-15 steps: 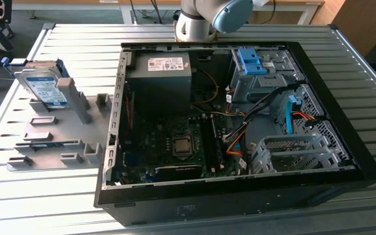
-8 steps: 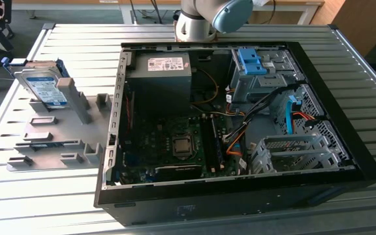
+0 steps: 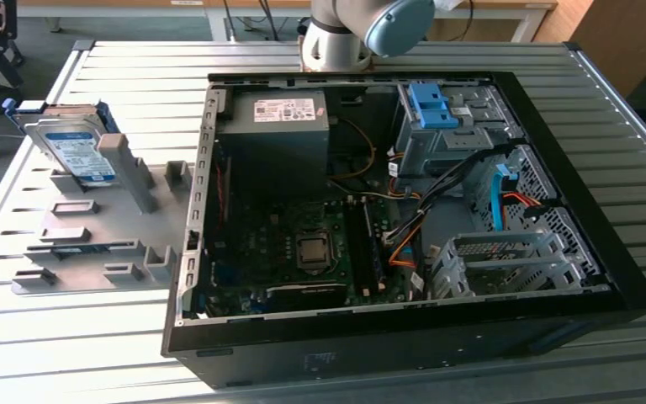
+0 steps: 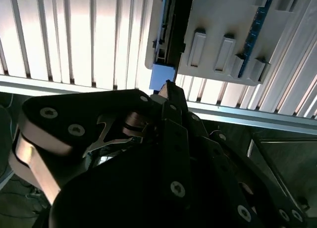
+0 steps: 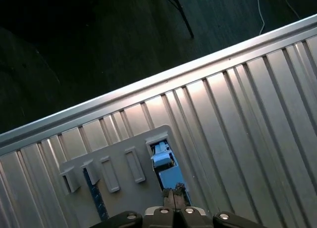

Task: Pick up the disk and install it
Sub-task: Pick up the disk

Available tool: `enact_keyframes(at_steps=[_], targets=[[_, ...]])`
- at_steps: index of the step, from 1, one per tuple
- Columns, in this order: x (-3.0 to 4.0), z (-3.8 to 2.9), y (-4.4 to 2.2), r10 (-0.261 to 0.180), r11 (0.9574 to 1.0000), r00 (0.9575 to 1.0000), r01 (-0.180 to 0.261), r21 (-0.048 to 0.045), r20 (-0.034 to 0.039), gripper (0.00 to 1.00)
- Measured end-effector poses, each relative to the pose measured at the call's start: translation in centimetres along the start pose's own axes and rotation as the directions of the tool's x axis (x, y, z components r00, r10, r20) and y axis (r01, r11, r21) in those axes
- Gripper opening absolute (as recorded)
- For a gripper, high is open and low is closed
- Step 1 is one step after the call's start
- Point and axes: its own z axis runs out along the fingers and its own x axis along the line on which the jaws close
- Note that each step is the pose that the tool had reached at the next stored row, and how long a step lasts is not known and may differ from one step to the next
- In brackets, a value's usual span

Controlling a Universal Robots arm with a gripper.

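Observation:
The disk [image 3: 71, 150], a silver drive with a white-and-blue label in a blue carrier, stands tilted on edge in a slot at the far end of the grey fixture plate [image 3: 98, 236], at the exterior view's left. In both wrist views it is seen edge-on from above, as a blue carrier end [image 5: 166, 167] and a dark edge with a blue corner [image 4: 162, 77]. My gripper [image 5: 173, 193] [image 4: 168, 85] hangs well above it, its black fingers pressed together and holding nothing. The arm [image 3: 352, 29] shows at the far edge of the table.
An open computer case [image 3: 592, 252] lies beside the fixture plate on the slatted metal table [image 3: 65, 337]. Inside are a grey power-supply box [image 3: 276, 126], a blue bracket on a grey metal bay [image 3: 436, 109] and a drive cage [image 3: 503, 261]. A thin blue board [image 4: 255, 30] sits in another slot.

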Motion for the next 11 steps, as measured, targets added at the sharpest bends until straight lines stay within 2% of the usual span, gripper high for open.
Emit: enact_keyframes(at_steps=[2,5,8,11], targets=[[0.0,0.0,0.0,-0.036,0.9994,0.9994,0.036,-0.001,-0.0001,0.11],[0.0,0.01,0.0,-0.09,0.996,0.996,0.09,-0.0023,-0.0002,0.11],[0.0,0.02,0.0,-0.145,0.9894,0.9894,0.145,-0.0037,-0.0002,0.11],[0.0,0.03,0.0,-0.198,0.9802,0.9802,0.198,-0.0052,-0.0001,0.11]])
